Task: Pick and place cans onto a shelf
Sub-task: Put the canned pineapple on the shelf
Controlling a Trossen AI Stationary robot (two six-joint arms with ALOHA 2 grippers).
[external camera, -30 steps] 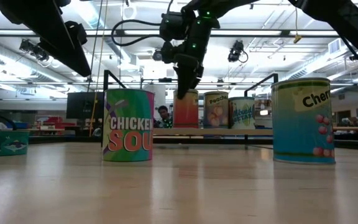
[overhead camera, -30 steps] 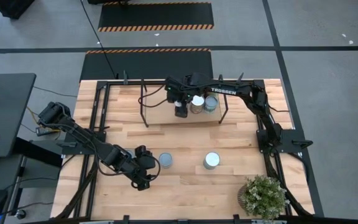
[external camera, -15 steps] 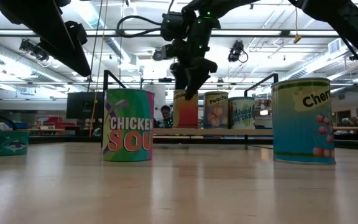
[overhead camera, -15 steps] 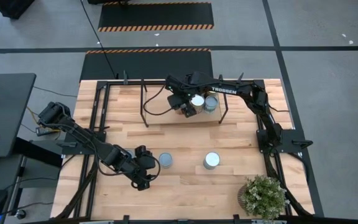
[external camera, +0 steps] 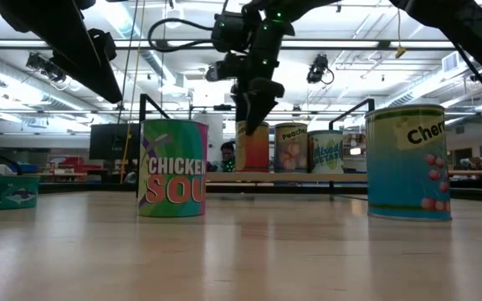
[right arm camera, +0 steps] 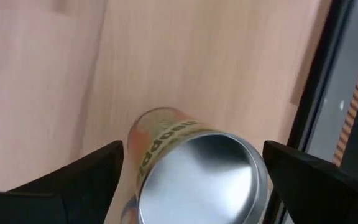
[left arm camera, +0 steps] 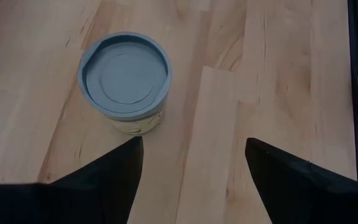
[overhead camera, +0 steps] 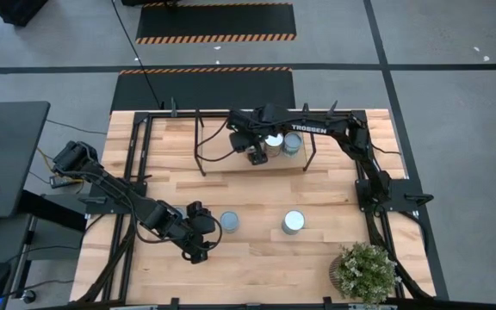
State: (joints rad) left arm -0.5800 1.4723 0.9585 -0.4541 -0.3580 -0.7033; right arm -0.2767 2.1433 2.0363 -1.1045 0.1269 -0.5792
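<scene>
1. Nearest, at the front of the table (overhead camera: 257, 258): left gripper (left arm camera: 191, 162) low over the wood, fingers spread wide and holding nothing, aimed at the blue-grey-topped can (left arm camera: 124, 78) just ahead.
2. Beside it in the low view: that same chicken soup can (external camera: 172, 167) upright on the tabletop, the cherry can (external camera: 407, 163) upright and well apart to its side, and a flat teal tin (external camera: 2, 192) at the edge. None on the shelf yet.
3. Likely handling: rigid metal walls, some weight if full, smooth printed labels that may slip under a light pinch. Best taken across the side wall around mid-height, fingers on opposite sides, kept vertical so the flat base lands square.
4. Farther back: shelf (overhead camera: 252, 165), a pale board in a black rod frame, carrying three cans in a row: orange can (external camera: 252, 146), peach can (external camera: 291, 148), third can (external camera: 326, 152).
5. Over the shelf: right gripper (external camera: 252, 117) directly above the orange can, fingers parted to either side of its silver top (right arm camera: 197, 174) and apparently clear of it. Judged as a placement just completed, with the can standing beside the peach can.
6. Off to the near right corner: potted plant (overhead camera: 366, 271), well apart from everything.
</scene>
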